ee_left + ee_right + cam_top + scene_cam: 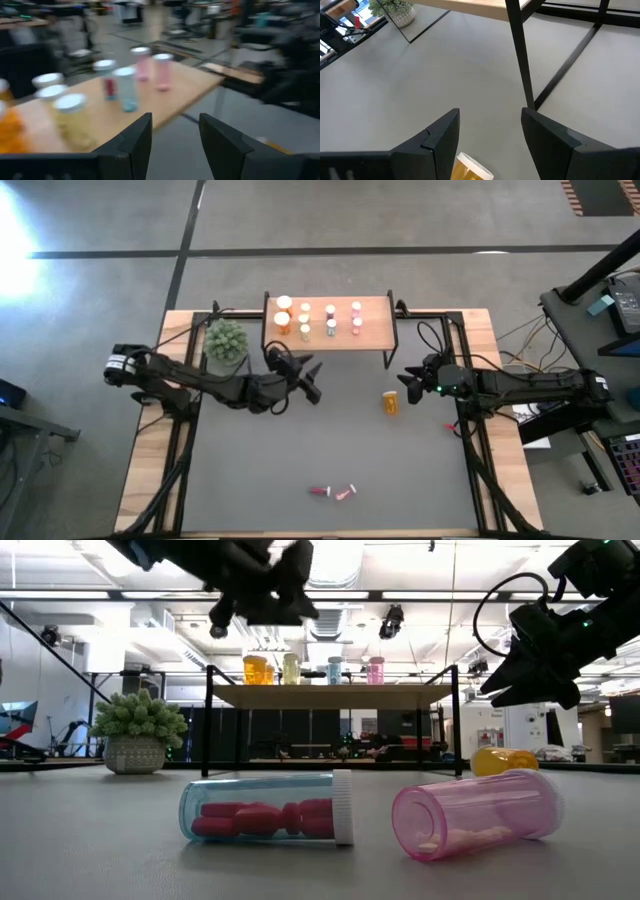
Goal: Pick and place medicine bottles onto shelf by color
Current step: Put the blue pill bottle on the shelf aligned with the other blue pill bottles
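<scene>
The light-wood shelf (375, 320) stands at the table's far edge with several white-capped bottles (305, 318) upright on it; they also show in the left wrist view (125, 87). An orange bottle (390, 402) lies on its side on the table. Two more bottles lie on their sides near the front edge: one blue with red pills (270, 807) and one pink (475, 812). My left gripper (312, 382) is open and empty, raised in front of the shelf. My right gripper (408, 378) is open and empty, just beyond the orange bottle (470, 169).
A green bushy plant in a pot (226, 342) stands left of the shelf. The shelf's black legs (520, 55) stand close to my right gripper. The grey tabletop (300, 450) between the shelf and the front bottles is open.
</scene>
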